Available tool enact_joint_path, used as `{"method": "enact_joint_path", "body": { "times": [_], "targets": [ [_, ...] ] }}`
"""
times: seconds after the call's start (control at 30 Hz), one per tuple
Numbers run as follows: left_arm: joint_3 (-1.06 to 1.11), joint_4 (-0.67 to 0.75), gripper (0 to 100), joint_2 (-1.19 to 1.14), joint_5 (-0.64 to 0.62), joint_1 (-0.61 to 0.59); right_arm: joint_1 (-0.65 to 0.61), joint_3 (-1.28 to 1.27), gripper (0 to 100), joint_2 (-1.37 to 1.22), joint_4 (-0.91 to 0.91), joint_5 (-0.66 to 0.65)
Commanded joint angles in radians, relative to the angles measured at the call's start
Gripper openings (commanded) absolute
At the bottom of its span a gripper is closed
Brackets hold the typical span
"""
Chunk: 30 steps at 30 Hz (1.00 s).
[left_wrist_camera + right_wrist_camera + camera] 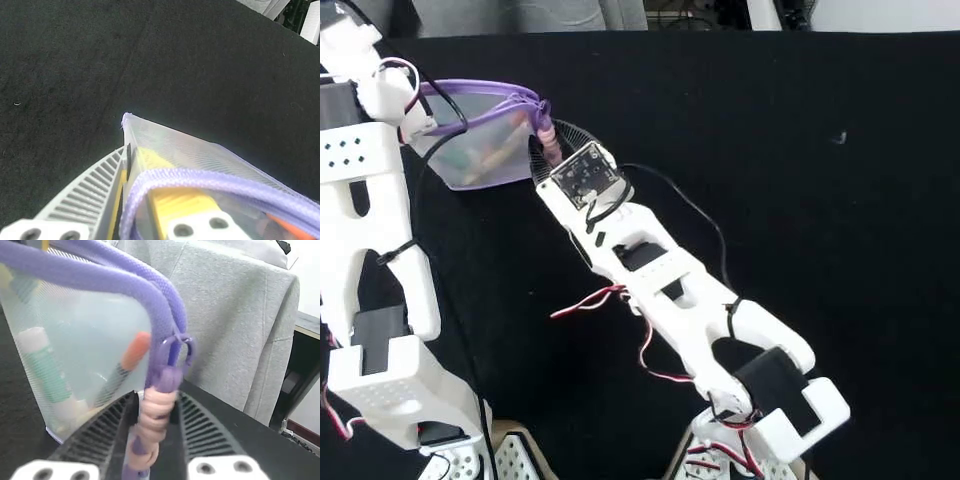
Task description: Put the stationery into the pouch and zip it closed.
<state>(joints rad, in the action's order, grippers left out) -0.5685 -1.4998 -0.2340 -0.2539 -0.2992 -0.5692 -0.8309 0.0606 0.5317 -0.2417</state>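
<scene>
A translucent mesh pouch (480, 150) with a purple zipper (480, 100) is held up off the black table between both arms. Inside lie stationery pieces: a green-and-white stick (47, 375) and an orange-capped pen (131, 352). My left gripper (415, 125) is shut on the pouch's (200, 155) end, its ribbed finger (95, 185) against the mesh. My right gripper (152, 440) is shut on the pink zipper pull (157, 400) at the opposite end, seen from above beside the pull (548, 135). The zipper's (100, 270) two sides stand apart toward the left arm.
The black table (800, 150) stretches free to the right and behind the pouch. Red and white wires (590, 295) hang beside the right arm. Grey fabric (240, 315) lies beyond the table's far edge.
</scene>
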Motion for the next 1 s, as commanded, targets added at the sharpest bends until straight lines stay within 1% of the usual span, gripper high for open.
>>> {"method": "enact_joint_path", "body": {
  "times": [0.0, 0.1, 0.27, 0.3, 0.4, 0.5, 0.73, 0.8, 0.87, 0.97],
  "targets": [
    [0.053, -0.015, 3, -0.046, 0.012, -0.001, 0.043, 0.005, 1.6, 0.013, 0.025, -0.009],
    [0.053, -0.015, 3, -0.046, 0.014, -0.001, 0.057, -0.005, 1.1, 0.056, -0.003, -0.009],
    [0.042, -0.017, 3, -0.037, 0.014, -0.001, 0.064, 0.048, 1.1, 0.183, -0.279, -0.003],
    [0.042, -0.017, 5, -0.035, 0.014, 0.001, 0.064, 0.068, 1.1, 0.202, -0.336, -0.003],
    [-0.002, -0.034, 15, -0.034, 0.014, 0.015, 0.064, 0.127, 1.1, 0.220, -0.460, -0.003],
    [-0.059, -0.071, 20, -0.034, 0.014, 0.045, 0.064, 0.165, 1.1, 0.205, -0.509, -0.003],
    [-0.222, -0.120, 20, -0.034, 0.014, 0.174, 0.087, 0.213, 1.1, 0.150, -0.514, -0.003],
    [-0.291, -0.098, 20, -0.043, 0.011, 0.191, 0.107, 0.217, 1.1, 0.147, -0.514, -0.002],
    [-0.348, -0.038, 20, -0.046, 0.008, 0.200, 0.130, 0.220, 1.1, 0.154, -0.535, -0.002],
    [-0.357, 0.084, 20, -0.046, 0.006, 0.222, 0.161, 0.231, 1.1, 0.180, -0.614, -0.002]
  ]
}}
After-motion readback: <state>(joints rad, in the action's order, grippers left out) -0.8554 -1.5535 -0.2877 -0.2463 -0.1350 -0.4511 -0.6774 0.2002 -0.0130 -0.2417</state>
